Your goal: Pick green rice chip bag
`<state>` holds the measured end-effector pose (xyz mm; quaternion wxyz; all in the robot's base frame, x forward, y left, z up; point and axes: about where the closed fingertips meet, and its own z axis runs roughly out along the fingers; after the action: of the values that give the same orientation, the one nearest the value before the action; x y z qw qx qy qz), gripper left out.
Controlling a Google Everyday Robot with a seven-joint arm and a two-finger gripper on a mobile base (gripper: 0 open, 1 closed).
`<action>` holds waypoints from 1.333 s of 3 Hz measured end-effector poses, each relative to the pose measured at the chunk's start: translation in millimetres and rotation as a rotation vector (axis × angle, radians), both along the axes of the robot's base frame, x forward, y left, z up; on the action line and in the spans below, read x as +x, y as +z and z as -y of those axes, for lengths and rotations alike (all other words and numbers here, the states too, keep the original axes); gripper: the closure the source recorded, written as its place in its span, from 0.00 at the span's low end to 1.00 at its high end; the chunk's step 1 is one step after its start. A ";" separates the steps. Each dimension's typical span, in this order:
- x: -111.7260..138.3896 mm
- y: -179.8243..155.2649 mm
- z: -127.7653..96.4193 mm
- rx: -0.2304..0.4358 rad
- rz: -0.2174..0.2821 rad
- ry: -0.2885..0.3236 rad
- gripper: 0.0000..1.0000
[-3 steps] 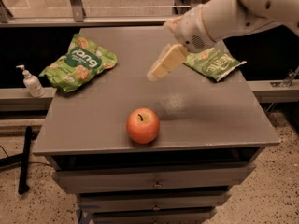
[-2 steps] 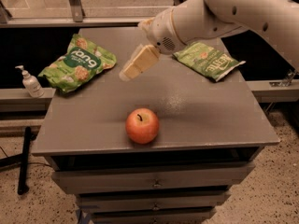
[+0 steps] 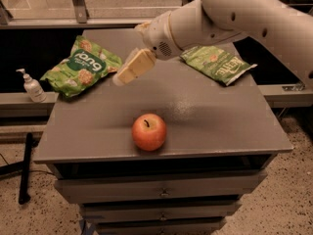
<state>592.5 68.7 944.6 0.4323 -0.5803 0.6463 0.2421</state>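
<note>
The hand (image 3: 128, 72) hangs near the green rice chip bag (image 3: 80, 67), grip state cannot be told; a shallow approach may shove the puffy bag aside.

Arm (image 3: 254, 13) was a smooth off-white shell: fat rounded segments, with a visible seam ahead of the wrist. There were a few small dark round dots along the upper segment. The wrist housing (image 3: 164, 38) had a round patch of fine perforations. Gripper (image 3: 128, 71) was tan-yellow and blocky, paler at the tip, and hung above the drawer cabinet (image 3: 220, 121) top, left of centre.
</note>
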 end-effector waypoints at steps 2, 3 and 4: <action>8.0 -25.5 -99.7 0.103 -0.047 0.077 0.00; 7.1 -37.0 -139.5 0.093 -0.047 0.109 0.00; 4.8 -51.4 -168.2 0.064 -0.044 0.125 0.00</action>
<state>597.3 236.9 893.2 0.4203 -0.5997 0.6103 0.3020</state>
